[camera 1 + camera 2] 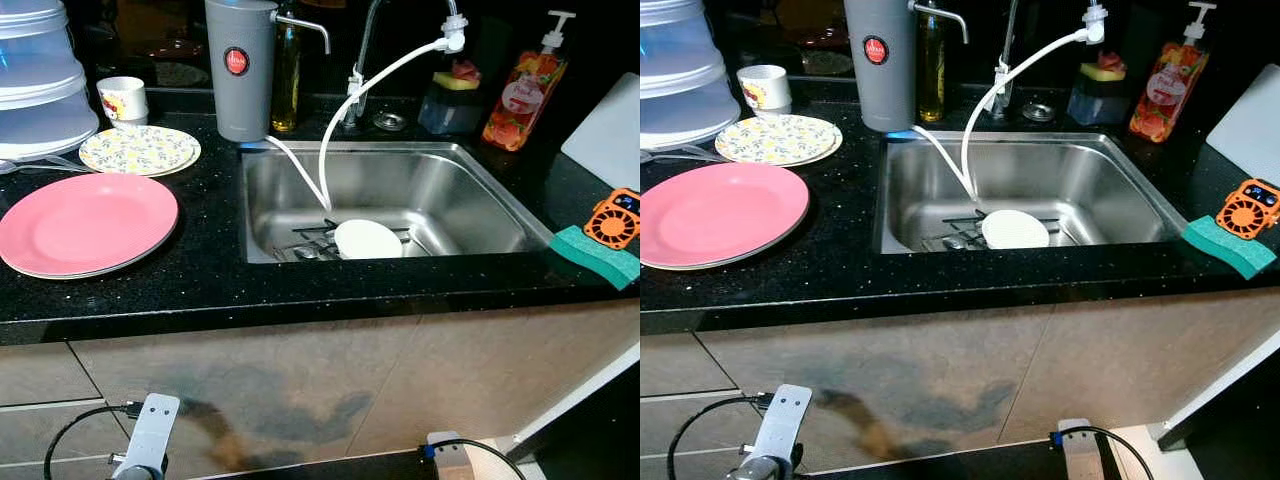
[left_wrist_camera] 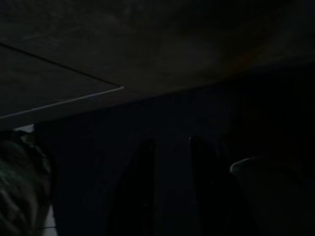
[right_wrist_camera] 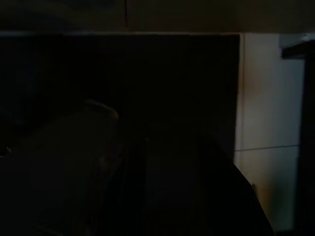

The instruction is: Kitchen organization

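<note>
Below the counter point(image 1: 200, 290), both grippers' fingers point(image 2: 142, 196) point(image 3: 216, 196) hang slightly apart, holding nothing.

Head cameras look down on the sink point(image 1: 385, 200), close in.
Both eyes share the black desk point(image 1: 840, 265) around it; both wrist cameras sit low in darkness.

Grey water filter jug point(image 1: 241, 68), standing at the back of the bench: it is carrying a round red badge point(image 1: 236, 61) with lettering too small to read. Orange soap pump bottle point(image 1: 524, 92), standing right of the tap: its fruit-patterned label point(image 1: 520, 97) is showing print that is too blurred to make out. Nothing legible is appearing elsewhere.
</note>
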`<state>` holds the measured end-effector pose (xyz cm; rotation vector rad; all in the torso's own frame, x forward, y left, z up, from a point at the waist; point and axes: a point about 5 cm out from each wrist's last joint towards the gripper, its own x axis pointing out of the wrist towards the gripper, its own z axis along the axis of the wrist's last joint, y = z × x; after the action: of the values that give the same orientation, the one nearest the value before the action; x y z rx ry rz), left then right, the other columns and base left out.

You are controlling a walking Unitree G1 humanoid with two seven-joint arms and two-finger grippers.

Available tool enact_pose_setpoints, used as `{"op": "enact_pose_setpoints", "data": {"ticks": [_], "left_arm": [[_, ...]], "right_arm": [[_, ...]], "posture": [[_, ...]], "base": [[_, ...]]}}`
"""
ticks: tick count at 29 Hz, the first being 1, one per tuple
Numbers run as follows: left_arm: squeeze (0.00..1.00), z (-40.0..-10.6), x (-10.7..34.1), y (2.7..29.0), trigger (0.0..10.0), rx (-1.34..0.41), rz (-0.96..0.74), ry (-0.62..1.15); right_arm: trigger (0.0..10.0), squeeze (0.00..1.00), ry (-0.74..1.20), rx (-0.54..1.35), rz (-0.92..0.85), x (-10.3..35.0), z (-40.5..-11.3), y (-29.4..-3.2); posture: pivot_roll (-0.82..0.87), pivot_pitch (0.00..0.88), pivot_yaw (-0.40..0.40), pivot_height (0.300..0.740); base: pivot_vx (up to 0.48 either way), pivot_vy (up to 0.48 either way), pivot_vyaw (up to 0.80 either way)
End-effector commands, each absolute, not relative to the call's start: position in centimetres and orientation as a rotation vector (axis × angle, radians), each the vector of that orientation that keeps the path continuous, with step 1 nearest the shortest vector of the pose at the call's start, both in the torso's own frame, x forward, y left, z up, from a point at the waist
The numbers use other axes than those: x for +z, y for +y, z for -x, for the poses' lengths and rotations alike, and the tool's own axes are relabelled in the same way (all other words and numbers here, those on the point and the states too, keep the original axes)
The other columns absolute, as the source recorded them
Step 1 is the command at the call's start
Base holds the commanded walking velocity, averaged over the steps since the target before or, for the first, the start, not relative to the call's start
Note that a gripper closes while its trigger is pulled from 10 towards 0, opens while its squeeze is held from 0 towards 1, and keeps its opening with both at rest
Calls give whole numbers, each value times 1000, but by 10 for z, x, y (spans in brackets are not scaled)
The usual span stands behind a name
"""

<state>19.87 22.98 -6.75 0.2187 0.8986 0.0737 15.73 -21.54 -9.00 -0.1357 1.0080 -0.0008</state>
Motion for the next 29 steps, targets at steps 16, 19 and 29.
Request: {"op": "enact_pose_setpoints", "data": {"ticks": [16,19,29], "left_arm": [[0,-167,-84,222,10000,-79,-210,982],[0,-169,-83,223,10000,-86,-234,987],[0,-161,-87,224,10000,-84,-255,1019]], "right_arm": [[10000,0,994,6,100,-87,-166,-214],[10000,0,998,10,109,-87,-165,-214],[10000,0,1023,-7,117,-90,-157,-219]], "posture": [[90,3,-105,740],[89,3,-106,740],[84,8,-106,740]], "base": [[0,0,0],[0,0,0],[0,0,0]]}}
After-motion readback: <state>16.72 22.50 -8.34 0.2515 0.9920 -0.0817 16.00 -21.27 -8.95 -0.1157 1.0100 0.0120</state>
